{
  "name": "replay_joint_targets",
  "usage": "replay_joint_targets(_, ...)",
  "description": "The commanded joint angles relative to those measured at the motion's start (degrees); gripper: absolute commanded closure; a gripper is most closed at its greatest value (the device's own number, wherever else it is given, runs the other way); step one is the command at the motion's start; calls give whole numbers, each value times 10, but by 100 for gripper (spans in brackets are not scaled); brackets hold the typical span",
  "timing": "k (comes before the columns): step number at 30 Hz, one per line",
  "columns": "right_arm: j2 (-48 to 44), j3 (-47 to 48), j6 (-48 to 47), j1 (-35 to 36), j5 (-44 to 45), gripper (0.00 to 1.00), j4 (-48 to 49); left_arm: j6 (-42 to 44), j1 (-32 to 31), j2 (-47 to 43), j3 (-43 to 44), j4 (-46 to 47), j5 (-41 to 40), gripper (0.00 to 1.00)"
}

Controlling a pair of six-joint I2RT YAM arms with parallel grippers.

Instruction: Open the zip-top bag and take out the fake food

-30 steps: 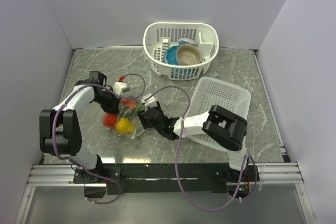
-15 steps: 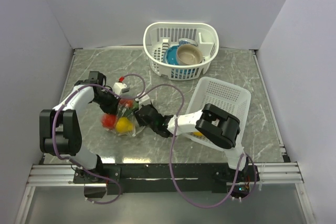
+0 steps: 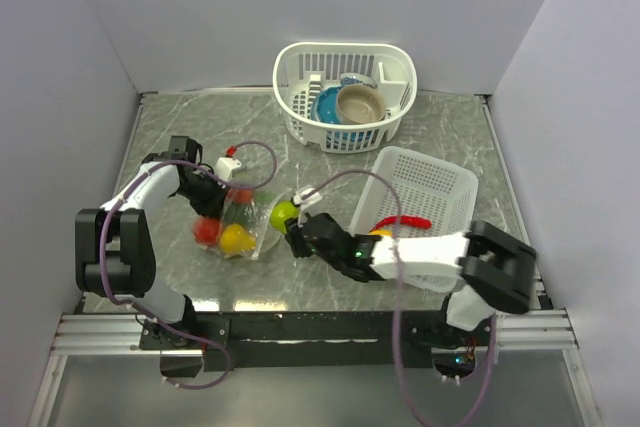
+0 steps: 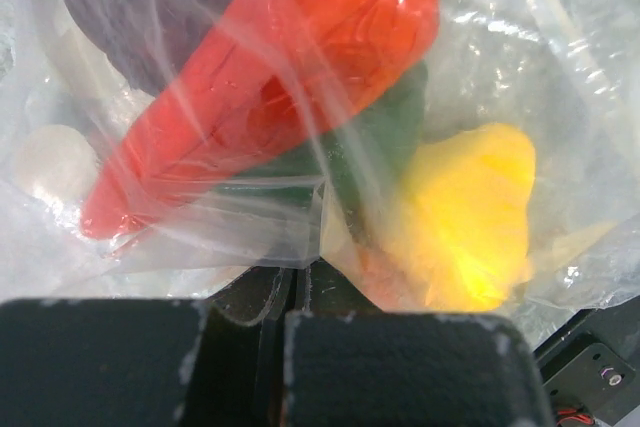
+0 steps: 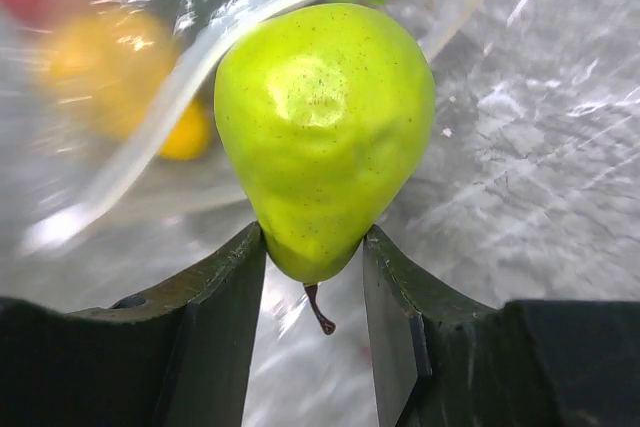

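Zip-top bag [image 3: 240, 225] lies open at the eight o'clock side of the table [image 3: 180, 137], with red and yellow fake food [image 3: 236, 238] inside. The left gripper [image 3: 222, 190] pinches its ten o'clock edge, fingers together on the plastic. The right gripper [image 3: 293, 234] is clamped on a lime-green pear [image 5: 320, 137] just outside the mouth, at the bag's three o'clock. Looks like the removal step. Next call: carry the pear clear, release it, then go in for another piece.
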Motion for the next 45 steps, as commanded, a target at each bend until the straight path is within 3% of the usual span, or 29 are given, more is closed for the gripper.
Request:
replay_joint_targets(1, -136, -30, 26, 4, -12, 78, -69, 1, -1, -6, 4, -3, -9, 99)
replay_joint_targets(6, -284, -61, 76, 4, 96, 77, -187, -2, -1, -16, 8, -11, 5, 99)
replay_joint_targets(8, -327, -63, 124, 1, 240, 76, -275, -3, -1, -17, 12, -17, 16, 99)
replay_joint_targets(10, -343, -62, 215, -6, 351, 78, -373, -3, -2, -20, 14, -21, 20, 99)
replay_joint_targets(12, -335, -52, 317, -18, 393, 75, -439, -3, -3, -24, 16, -25, 22, 99)
replay_joint_targets(13, -323, -47, 353, -25, 403, 66, -473, -5, -5, -24, 19, -27, 22, 99)
replay_joint_targets(15, -273, -25, 466, -49, 412, 60, -574, -7, -12, -31, 24, -39, 27, 99)
replay_joint_targets(16, -235, -18, 497, -55, 412, 35, -623, -10, -15, -37, 34, -44, 29, 99)
replay_joint_targets(18, -201, -4, 534, -70, 399, 7, -642, -14, -24, -59, 46, -54, 35, 99)
replay_joint_targets(20, -165, 11, 522, -71, 392, 1, -631, -21, -32, -86, 71, -72, 36, 99)
replay_joint_targets(24, -163, 23, 458, -56, 396, 0, -575, -39, -58, -118, 124, -105, 42, 99)
replay_joint_targets(28, -198, 6, 350, 2, 406, 0, -440, -46, -70, -135, 154, -133, 47, 99)
replay_joint_targets(33, -195, -4, 232, 50, 390, 0, -326, -40, -72, -139, 71, -98, 10, 99)
replay_joint_targets(45, -90, -53, 8, 39, 211, 0, -35, -2, -71, -92, -76, 28, -130, 99)
